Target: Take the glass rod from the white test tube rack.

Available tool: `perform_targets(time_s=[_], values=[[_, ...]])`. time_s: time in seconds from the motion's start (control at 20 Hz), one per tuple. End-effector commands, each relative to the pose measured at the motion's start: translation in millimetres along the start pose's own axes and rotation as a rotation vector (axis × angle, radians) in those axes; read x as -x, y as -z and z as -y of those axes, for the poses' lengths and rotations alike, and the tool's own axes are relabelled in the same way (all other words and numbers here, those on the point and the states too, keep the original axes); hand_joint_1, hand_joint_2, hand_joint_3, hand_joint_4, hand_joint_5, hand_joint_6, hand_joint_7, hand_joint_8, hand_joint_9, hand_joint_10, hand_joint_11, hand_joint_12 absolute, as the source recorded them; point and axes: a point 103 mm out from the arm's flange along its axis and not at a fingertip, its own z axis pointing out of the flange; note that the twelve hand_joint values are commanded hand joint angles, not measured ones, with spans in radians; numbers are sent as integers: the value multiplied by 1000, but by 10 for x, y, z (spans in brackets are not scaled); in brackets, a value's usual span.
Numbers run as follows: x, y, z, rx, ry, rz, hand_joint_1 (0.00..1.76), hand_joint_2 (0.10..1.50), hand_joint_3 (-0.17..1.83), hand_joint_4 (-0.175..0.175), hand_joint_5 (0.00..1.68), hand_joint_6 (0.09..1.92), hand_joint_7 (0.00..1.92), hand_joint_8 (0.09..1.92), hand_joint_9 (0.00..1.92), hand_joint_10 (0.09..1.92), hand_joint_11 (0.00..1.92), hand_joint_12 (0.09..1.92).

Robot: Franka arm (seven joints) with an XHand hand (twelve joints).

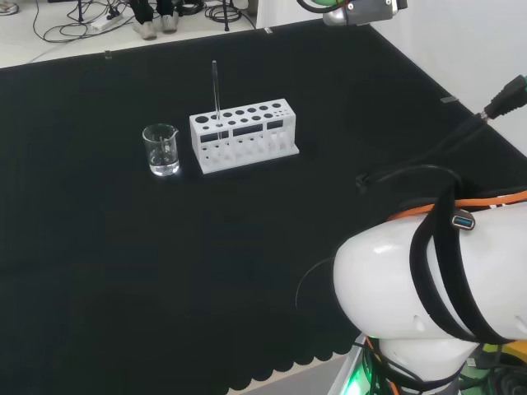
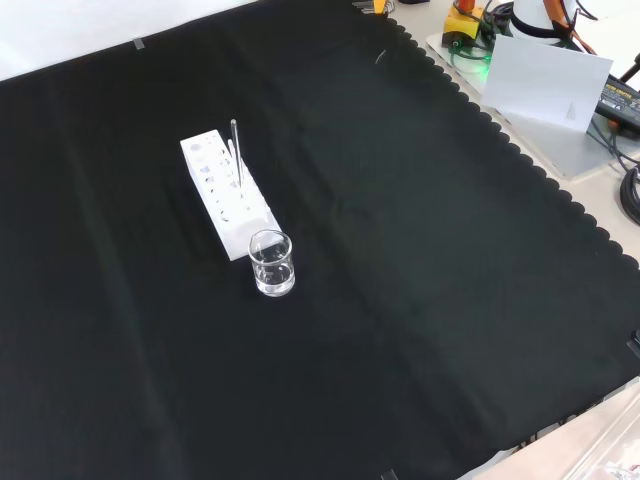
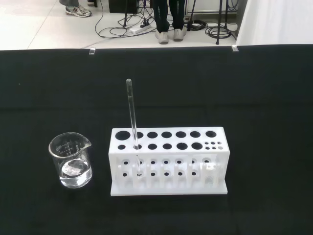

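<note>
Wrist view: glass rod point(image 3: 132, 122) upright in white rack point(image 3: 168, 161), beaker point(image 3: 71, 160) just beside; robot hand's state untellable.

A clear beaker point(image 1: 161, 149) stands upright on the black cloth point(image 1: 206, 271) that covers the table, a little clear liquid in its bottom. In the front view the beaker point(image 2: 271, 263) sits around 9 o'clock of the cloth's point(image 2: 420, 300) middle. Its spout point(image 3: 87, 143) shows in the wrist view.
</note>
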Motion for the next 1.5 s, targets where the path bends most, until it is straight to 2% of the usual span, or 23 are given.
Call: perform_targets(time_s=[0.05,0.15,0.25,0.4,0.95,1.25,1.4,1.5], values=[[229,556,826,88,-120,20,754,771,495,-78,199,112,200,282,290,459,289,711],[227,597,891,95,-130,17,655,789,447,-62,45,87,46,104,66,374,65,656],[224,591,891,99,-123,9,631,801,421,-58,9,87,12,87,13,367,13,642],[203,576,883,100,-113,15,625,806,410,-58,0,87,6,87,0,370,0,638],[198,527,849,92,-125,34,623,821,394,-59,0,87,18,87,0,404,0,650],[208,465,811,93,-131,33,608,848,366,-59,0,87,12,134,0,498,0,739],[202,458,792,98,-131,32,602,858,349,-59,10,87,1,211,0,608,0,1034],[205,449,756,90,-128,27,602,859,346,-61,17,87,0,258,0,664,0,1149]])
